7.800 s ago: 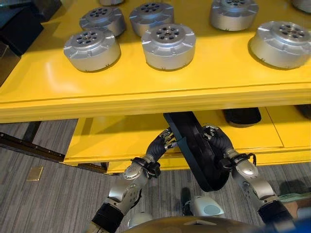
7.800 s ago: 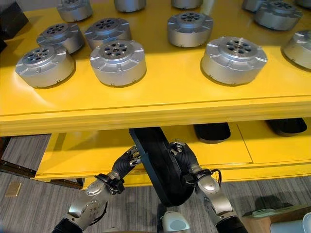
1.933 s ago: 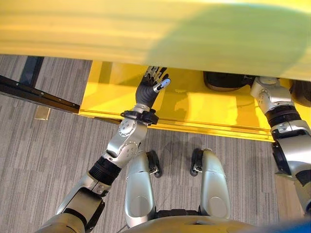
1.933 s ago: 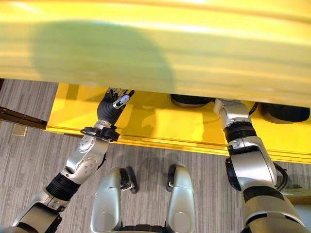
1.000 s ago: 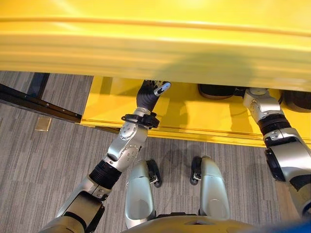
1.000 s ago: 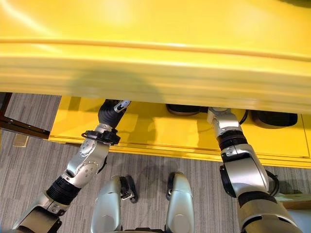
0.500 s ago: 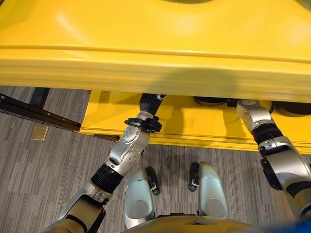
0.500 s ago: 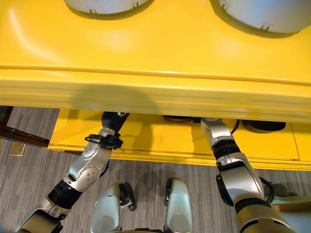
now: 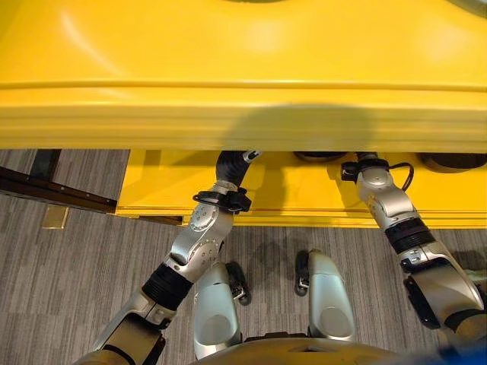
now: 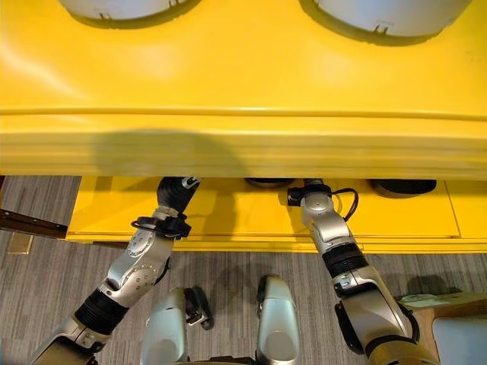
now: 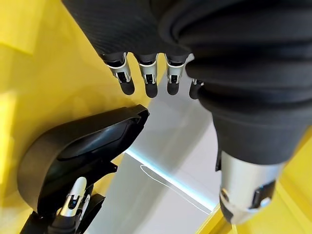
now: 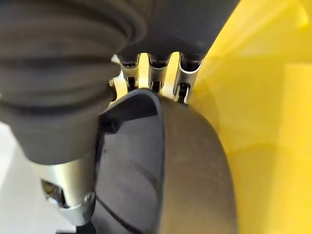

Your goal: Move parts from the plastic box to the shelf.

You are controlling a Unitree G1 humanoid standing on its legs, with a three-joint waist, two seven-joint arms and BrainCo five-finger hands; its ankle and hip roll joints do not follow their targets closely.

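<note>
Right hand (image 12: 73, 97) open at the rim of the black part (image 12: 161, 165) lying flat on the yellow shelf's (image 9: 304, 198) lower level, long axis unclear; left hand (image 11: 234, 117) close beside, fingers (image 11: 146, 78) extended, holding nothing.

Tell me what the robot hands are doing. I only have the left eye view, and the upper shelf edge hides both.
Observer: In the left wrist view, the left robot hand is open, with its fingers straight and clear of the black part.
Operator: And the right one?
Observer: The right wrist view shows the right robot hand open at that part's rim.
Operator: Is the part down?
Observer: It appears to sit on the yellow lower shelf, judging by the left wrist view.
</note>
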